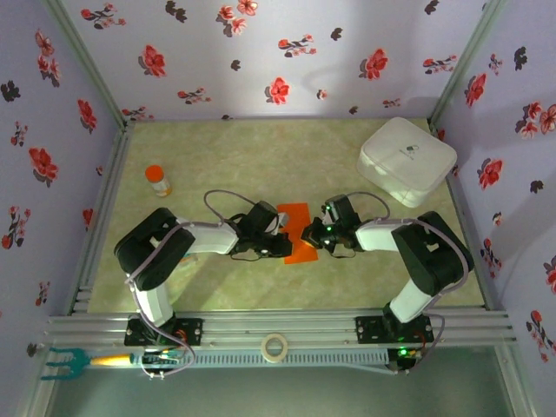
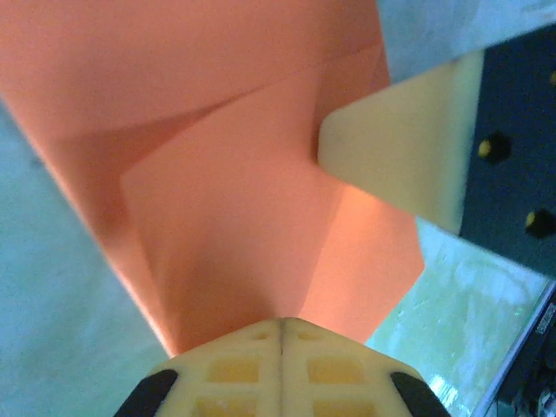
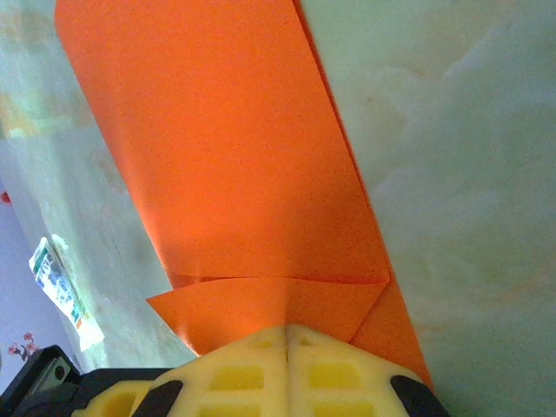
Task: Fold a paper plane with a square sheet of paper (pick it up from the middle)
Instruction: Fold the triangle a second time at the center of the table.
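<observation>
Square sheet of paper (image 1: 294, 216) lies mid-tabletop, nearer the near edge, partly folded, with creased flaps showing. Left hand (image 2: 282, 328) is closed tight, tips at the sheet's left side. Right hand (image 3: 287, 332) is closed tight at its right side. Pinching or pressing: cannot tell.

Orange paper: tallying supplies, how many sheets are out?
1: the square sheet of paper, partly folded, mid-table between the left gripper and right gripper. More may hide beneath.
</observation>
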Controlling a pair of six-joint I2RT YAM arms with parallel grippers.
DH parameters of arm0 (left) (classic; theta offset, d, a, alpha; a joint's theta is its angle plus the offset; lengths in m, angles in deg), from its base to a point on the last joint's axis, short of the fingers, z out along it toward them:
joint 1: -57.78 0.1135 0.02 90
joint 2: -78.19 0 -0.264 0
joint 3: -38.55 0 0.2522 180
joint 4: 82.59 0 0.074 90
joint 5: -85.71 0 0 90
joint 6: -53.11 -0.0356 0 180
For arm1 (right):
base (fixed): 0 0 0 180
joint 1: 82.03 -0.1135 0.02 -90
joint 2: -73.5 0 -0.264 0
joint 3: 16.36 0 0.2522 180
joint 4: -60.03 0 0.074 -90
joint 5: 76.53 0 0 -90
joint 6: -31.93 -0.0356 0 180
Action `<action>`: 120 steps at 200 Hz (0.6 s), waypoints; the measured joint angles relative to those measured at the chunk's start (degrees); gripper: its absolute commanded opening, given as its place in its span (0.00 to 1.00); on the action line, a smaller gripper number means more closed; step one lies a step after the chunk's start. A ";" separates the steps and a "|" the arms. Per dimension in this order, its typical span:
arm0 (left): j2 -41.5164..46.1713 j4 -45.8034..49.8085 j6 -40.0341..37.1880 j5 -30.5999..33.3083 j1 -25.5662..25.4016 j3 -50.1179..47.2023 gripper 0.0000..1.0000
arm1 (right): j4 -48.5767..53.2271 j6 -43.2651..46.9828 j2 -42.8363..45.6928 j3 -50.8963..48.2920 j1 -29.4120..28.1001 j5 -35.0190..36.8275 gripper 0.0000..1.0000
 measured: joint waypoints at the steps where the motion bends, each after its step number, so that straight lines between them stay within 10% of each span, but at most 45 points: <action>1: 0.00 0.09 -0.02 0.00 -0.02 0.00 0.03 | 0.00 0.00 0.00 0.00 0.00 0.00 0.00; 120: -1.57 1.51 -0.20 -2.56 -0.66 1.53 0.06 | -0.44 0.00 -0.09 -0.15 0.09 0.00 0.00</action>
